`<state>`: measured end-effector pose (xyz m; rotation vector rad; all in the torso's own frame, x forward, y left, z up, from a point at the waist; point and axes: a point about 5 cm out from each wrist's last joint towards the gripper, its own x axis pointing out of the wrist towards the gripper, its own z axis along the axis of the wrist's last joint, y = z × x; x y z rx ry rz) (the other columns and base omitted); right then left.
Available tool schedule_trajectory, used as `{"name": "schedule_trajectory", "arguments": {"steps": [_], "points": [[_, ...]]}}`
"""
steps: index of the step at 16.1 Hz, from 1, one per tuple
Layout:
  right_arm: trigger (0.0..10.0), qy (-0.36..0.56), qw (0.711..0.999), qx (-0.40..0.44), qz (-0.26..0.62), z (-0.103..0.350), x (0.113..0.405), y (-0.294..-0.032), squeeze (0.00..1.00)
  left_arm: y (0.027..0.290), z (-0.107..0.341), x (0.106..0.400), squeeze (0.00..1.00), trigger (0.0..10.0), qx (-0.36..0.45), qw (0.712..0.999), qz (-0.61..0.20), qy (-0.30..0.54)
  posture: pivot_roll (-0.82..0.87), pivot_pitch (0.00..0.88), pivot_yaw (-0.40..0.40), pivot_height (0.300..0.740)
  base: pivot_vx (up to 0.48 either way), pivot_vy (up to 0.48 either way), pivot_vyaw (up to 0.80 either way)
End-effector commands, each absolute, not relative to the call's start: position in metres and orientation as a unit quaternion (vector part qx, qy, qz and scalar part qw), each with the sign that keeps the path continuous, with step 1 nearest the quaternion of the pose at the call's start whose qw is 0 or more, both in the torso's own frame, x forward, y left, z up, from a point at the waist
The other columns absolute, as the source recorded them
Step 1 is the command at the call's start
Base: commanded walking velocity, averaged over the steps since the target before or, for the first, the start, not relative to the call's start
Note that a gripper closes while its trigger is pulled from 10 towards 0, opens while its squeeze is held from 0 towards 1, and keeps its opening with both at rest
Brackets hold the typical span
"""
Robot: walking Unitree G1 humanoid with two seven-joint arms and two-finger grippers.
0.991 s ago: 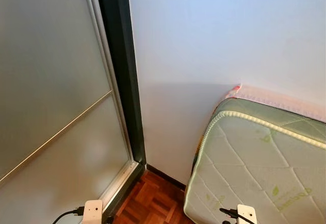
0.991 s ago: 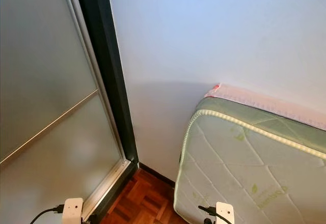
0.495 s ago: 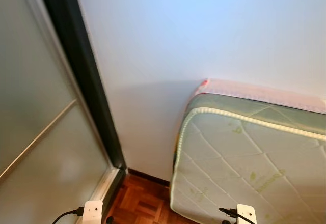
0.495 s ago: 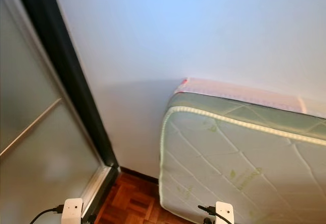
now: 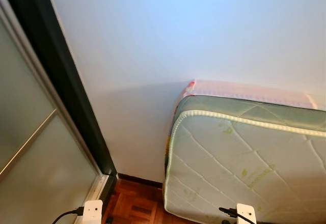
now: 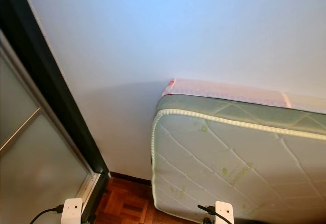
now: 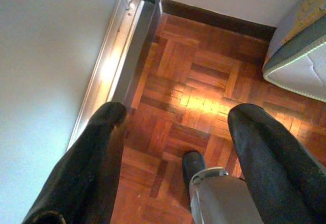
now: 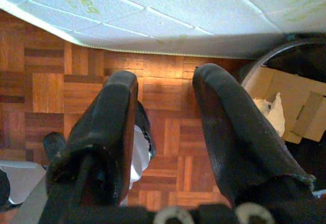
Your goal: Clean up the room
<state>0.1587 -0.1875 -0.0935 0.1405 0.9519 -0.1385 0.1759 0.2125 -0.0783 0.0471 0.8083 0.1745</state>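
Against the white wall [image 5: 168, 40], a quilted mattress [image 5: 244, 168] is leaning on edge over parquet floor [image 7: 198, 86], while left gripper [image 7: 175, 132] and right gripper [image 8: 165, 107] are hanging spread, empty.

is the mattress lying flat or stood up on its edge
Stood on edge: the mattress leans against the wall, its lower edge on the parquet floor.

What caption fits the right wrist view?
Open right gripper above reddish parquet floor, beside the quilted white mattress.
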Motion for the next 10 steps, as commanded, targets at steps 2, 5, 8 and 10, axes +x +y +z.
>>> {"name": "schedule_trajectory", "arguments": {"steps": [2, 5, 8, 10], "points": [[10.0, 0.477, 0.874, 0.087, -0.034, -0.0803, 0.1791, -0.2200, 0.00, 0.1731, -0.0882, 0.1724, 0.00, 10.0, -0.054, 0.898, 0.083, 0.428, 0.10, 0.000, -0.142, 0.740, 0.000, 0.000, -0.74], [10.0, 0.479, 0.873, 0.086, -0.033, -0.0801, 0.1793, -0.2208, 0.00, 0.1730, -0.0880, 0.1728, 0.00, 10.0, -0.054, 0.899, 0.083, 0.427, 0.10, 0.000, -0.143, 0.740, 0.000, 0.000, -0.74], [10.0, 0.479, 0.873, 0.085, -0.034, -0.0797, 0.1799, -0.2214, 0.00, 0.1730, -0.0877, 0.1734, 0.00, 10.0, -0.054, 0.900, 0.082, 0.425, 0.10, 0.000, -0.142, 0.740, 0.000, 0.000, -0.74], [10.0, 0.481, 0.872, 0.084, -0.033, -0.0798, 0.1798, -0.2210, 0.00, 0.1730, -0.0873, 0.1742, 0.00, 10.0, -0.048, 0.901, 0.074, 0.425, 0.10, 0.000, -0.140, 0.740, 0.000, 0.000, -0.74]]}}
